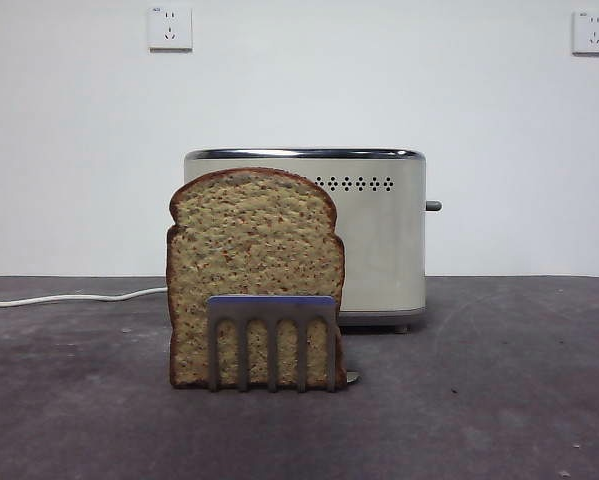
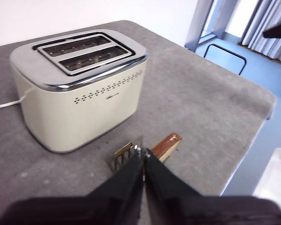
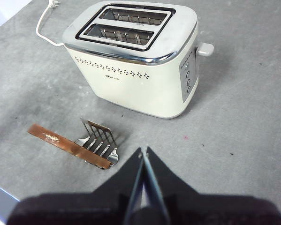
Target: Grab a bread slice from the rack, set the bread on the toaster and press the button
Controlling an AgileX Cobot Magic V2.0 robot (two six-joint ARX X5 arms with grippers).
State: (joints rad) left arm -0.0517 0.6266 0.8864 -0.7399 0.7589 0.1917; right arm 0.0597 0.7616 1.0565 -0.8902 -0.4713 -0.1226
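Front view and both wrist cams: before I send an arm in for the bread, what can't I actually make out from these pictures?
- Front view: the slice of bread covers part of the toaster; its slots are out of sight from this low angle.
- Front view: no arm shows.
- Left wrist view: the left gripper hides most of the rack and the bread; the button is on the far side.
- Right wrist view: the bread shows edge-on only; the button is small.
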